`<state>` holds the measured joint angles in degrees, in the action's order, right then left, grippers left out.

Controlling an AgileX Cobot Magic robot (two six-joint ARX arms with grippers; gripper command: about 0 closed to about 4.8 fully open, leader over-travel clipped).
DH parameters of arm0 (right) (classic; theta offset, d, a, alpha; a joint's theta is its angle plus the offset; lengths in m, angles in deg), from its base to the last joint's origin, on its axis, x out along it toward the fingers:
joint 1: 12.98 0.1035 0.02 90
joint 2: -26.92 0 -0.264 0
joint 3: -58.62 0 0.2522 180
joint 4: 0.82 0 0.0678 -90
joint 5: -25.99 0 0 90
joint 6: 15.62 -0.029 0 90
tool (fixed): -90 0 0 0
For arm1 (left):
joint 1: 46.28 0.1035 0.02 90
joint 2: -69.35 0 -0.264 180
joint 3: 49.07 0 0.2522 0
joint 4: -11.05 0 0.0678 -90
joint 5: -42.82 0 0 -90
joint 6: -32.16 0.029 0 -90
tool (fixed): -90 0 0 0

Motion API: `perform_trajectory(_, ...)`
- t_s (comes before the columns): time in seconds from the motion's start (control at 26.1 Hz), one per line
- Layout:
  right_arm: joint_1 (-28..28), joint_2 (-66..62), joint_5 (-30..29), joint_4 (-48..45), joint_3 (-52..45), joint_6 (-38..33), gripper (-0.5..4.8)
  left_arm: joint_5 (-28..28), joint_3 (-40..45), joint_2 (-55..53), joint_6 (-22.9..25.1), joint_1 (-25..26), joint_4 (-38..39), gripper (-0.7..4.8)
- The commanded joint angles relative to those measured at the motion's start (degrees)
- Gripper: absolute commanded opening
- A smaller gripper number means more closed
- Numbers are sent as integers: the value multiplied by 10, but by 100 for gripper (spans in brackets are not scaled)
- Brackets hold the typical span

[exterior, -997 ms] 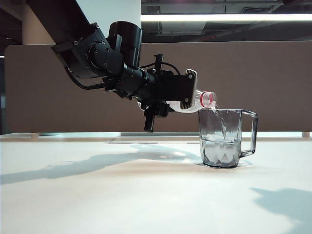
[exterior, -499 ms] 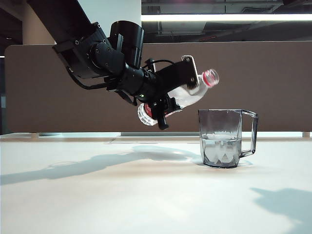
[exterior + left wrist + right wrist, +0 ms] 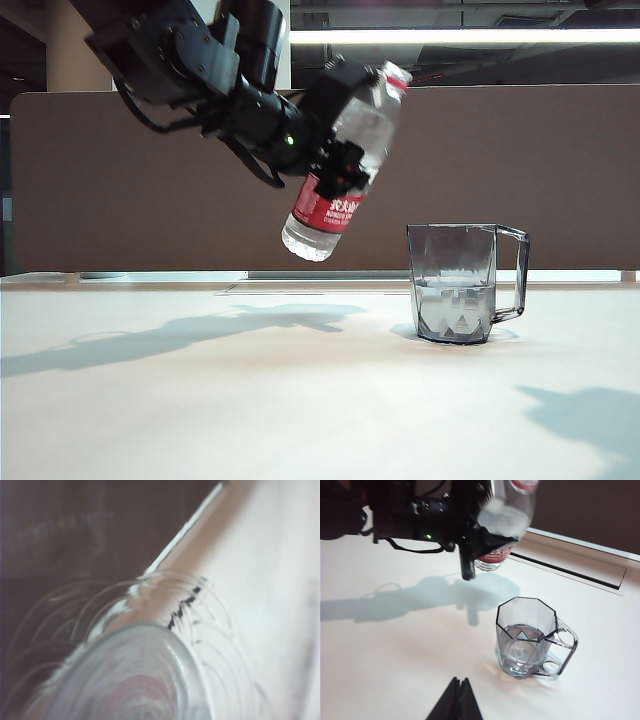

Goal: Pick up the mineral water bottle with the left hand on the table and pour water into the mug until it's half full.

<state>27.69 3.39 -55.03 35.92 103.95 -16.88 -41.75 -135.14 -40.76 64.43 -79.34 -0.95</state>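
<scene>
Raised high over the wide white table (image 3: 300,400), the black left arm reaching in from the upper left of the exterior view, wrist angled down toward the centre, a small green light glowing near the wrist. Left gripper (image 3: 345,125) clamped across the middle of the tall clear plastic mineral water bottle (image 3: 340,180) with the white-and-red label; bottle held tilted, neck uppermost and leaning toward the mug side, base hanging below the jaws, well clear of the tabletop. In the left wrist view, only the blurred clear bottle (image 3: 135,675) filling the space just ahead of the jaws, table edge beyond.

Below and to one side of the jaws, well apart from them: transparent grey-tinted faceted mug (image 3: 458,283) standing upright on the table, angular handle turned away from the gripper, water up to roughly the middle. Nothing between bottle and mug.

Right gripper (image 3: 456,700) low at the near edge of its wrist view, dark fingertips pressed together, gripping nothing, the mug (image 3: 530,637) ahead of it and apart. Brown partition wall (image 3: 560,170) behind the table.
</scene>
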Motion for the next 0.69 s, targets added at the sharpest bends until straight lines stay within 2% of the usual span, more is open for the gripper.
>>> perform_trajectory(0.04,0,2,0,-9,3,-2,-2,2,46,52,-83,8,-13,161)
perform_trajectory(0.08,0,2,0,-9,3,-2,-2,2,73,76,-109,16,-14,161)
perform_trajectory(0.19,0,3,0,-9,3,-2,-2,2,121,114,-135,26,-23,161)
perform_trajectory(0.31,0,6,0,-9,3,-2,-2,2,176,147,-164,35,-72,161)
perform_trajectory(0.5,0,6,0,-9,3,-2,-2,2,281,204,-261,67,-141,161)
perform_trajectory(0.69,0,6,0,-9,3,-2,-2,2,344,218,-299,70,-182,161)
